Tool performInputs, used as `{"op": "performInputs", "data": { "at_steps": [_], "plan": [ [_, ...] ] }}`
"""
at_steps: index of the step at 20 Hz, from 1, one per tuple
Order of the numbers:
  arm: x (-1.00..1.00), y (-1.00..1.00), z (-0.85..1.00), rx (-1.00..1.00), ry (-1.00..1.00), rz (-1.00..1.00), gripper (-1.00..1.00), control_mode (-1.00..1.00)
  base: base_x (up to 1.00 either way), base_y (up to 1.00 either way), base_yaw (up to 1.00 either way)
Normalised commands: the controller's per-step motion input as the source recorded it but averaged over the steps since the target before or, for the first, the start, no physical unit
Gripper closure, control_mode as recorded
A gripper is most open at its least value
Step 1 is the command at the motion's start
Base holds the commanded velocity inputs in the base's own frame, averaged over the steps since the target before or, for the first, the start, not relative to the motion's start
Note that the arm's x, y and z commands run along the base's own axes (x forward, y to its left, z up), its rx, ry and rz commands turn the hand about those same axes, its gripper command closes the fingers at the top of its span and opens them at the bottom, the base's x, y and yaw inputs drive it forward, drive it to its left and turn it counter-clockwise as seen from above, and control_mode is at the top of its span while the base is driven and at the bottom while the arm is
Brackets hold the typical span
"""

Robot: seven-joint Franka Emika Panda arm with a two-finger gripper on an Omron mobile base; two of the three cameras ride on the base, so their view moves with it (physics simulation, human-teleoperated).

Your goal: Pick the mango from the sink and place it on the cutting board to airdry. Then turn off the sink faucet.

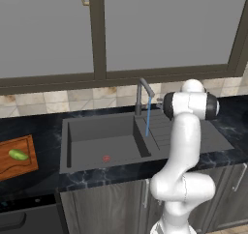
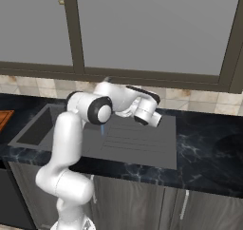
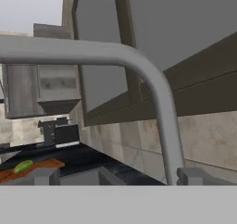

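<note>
Green mango [image 1: 18, 154] is seen on the cutting board [image 1: 22, 166], lower left; sink faucet [image 1: 142, 96] runs, jaws spread empty.

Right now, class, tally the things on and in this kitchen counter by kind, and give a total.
Fruit: 1, the mango
Boards: 1, the cutting board
Basins: 1, the sink
Taps: 1, the sink faucet, with water running
Total: 4

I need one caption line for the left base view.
Mango rests on cutting board; sink faucet runs water into the sink.
</note>
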Motion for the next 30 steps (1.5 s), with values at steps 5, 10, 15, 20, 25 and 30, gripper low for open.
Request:
{"op": "performInputs", "data": {
  "at_steps": [5,10,15,20,25,30],
  "plan": [
    [0.44,0.0,-0.15,0.0,0.0,0.0,-1.0,-1.0,0.0,0.0,0.0],
    [0.45,0.0,-0.18,0.0,0.0,0.0,-1.0,-1.0,0.0,0.0,0.0],
    [0.36,0.0,-0.21,0.0,0.0,0.0,-1.0,-1.0,0.0,0.0,0.0],
    [0.33,-0.07,-0.22,0.0,0.0,0.0,-1.0,-1.0,0.0,0.0,0.0],
    [0.33,-0.09,-0.18,0.0,0.0,0.0,-1.0,-1.0,0.0,0.0,0.0],
    [0.33,-0.04,-0.14,0.0,0.0,0.0,-1.0,-1.0,0.0,0.0,0.0]
  ]
}}
